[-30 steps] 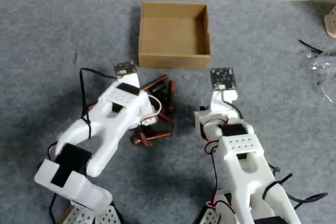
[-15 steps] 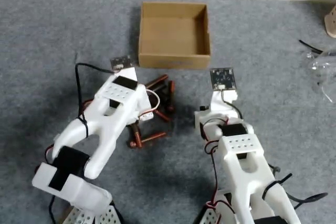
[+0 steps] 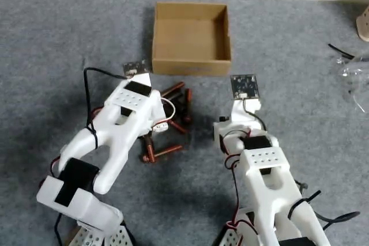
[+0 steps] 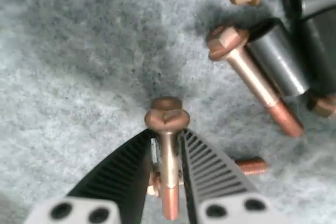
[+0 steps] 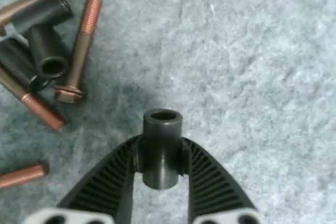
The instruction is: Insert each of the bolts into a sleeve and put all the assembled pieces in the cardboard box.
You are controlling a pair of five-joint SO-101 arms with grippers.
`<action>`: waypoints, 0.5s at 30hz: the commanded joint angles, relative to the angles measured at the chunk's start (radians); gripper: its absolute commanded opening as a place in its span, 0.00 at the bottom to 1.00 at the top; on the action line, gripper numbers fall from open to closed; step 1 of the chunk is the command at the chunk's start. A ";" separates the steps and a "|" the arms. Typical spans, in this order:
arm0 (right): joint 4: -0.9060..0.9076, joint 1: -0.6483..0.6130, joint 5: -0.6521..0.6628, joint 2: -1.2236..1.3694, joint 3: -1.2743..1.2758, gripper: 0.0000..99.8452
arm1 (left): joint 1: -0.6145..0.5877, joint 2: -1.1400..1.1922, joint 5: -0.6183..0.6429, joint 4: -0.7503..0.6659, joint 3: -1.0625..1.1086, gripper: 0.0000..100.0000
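Gripping a bolt (image 4: 167, 119) by the shank, the L gripper (image 4: 168, 139) has its jaws clamped tight, hex head poking out past the tips, grey carpet (image 4: 79, 51) under it. R gripper (image 5: 161, 146) is clamped on a dark sleeve (image 5: 163, 124), its open bore end sticking out past the tips.

Around the L grip: a second bolt (image 4: 252, 85) lies just beside, touching a grey tube (image 4: 275, 59). Around the R grip: a loose bolt (image 5: 79, 45) lies against a stubby tube (image 5: 50, 61), w/ more pieces next to them.

From above, the L arm (image 3: 124, 116) lies over the pile (image 3: 176, 99) of bolts & sleeves and hides part of it. R arm (image 3: 253, 142) sits apart from the pile, on the other side from the L arm. A stray bolt (image 3: 164, 152) lies at the pile's near edge, by the L arm. The cardboard box (image 3: 190, 66) stands just beyond the pile, opening up, clear of both arms. Some clear plastic (image 3: 351, 70) lies at the far R edge, well apart.
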 commanded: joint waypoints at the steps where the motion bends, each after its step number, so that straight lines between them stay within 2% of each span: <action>1: -0.033 0.012 0.011 -0.028 -0.005 0.00 | -0.016 -0.116 -0.046 0.040 -0.016 0.00; 10: -0.033 0.012 0.011 -0.028 -0.005 0.00 | -0.015 -0.392 -0.186 0.031 0.139 0.00; 15: -0.033 0.012 0.011 -0.028 -0.005 0.00 | -0.016 -0.588 -0.238 -0.087 0.289 0.00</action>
